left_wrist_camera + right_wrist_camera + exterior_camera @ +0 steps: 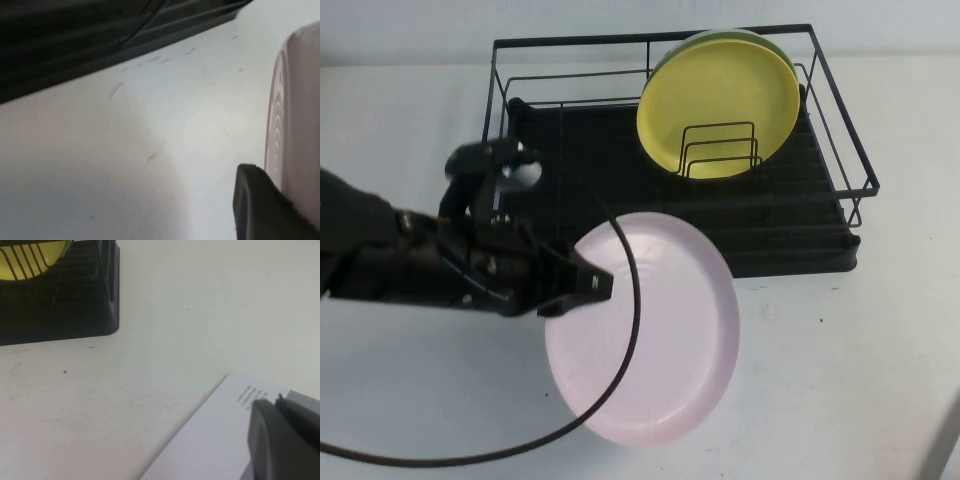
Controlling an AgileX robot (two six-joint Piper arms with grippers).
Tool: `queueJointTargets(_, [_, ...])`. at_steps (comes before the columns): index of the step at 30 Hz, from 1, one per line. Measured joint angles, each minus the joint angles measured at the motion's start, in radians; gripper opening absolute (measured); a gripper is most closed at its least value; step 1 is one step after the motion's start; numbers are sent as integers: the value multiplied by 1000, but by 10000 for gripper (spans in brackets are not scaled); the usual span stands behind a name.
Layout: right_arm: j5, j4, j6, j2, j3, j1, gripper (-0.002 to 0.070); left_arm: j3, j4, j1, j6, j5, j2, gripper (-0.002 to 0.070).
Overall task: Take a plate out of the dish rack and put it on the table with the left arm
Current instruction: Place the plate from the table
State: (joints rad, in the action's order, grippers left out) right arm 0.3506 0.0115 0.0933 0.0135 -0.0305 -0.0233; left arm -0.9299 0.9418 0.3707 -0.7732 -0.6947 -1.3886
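The pale pink plate hangs tilted over the white table, just in front of the black dish rack. My left gripper is shut on the plate's left rim. In the left wrist view the plate shows edge-on, with one black finger pressed against it and the other hidden behind it. The rack's tray lies beyond. My right gripper sits apart at the right, shut and empty, over a sheet of paper.
A yellow plate stands upright in the rack's dividers with a green plate behind it. A black cable loops across the pink plate. White printed paper lies under the right gripper, near the rack corner.
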Motion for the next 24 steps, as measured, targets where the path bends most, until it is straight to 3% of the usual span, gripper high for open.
queueJointTargets(5, [0,0,0,0,0,0,-20,110,103,0,-83,77,-80,92])
queueJointTargets(15, [0,0,0,0,0,0,-21,114,282,-2,-287,79,-277,96])
queueJointTargets(19, [0,0,0,0,0,0,-20,111,261,-2,-327,109,-319,203])
queueJointTargets(24, [0,0,0,0,0,0,-20,113,97,-2,-346,203,-329,408])
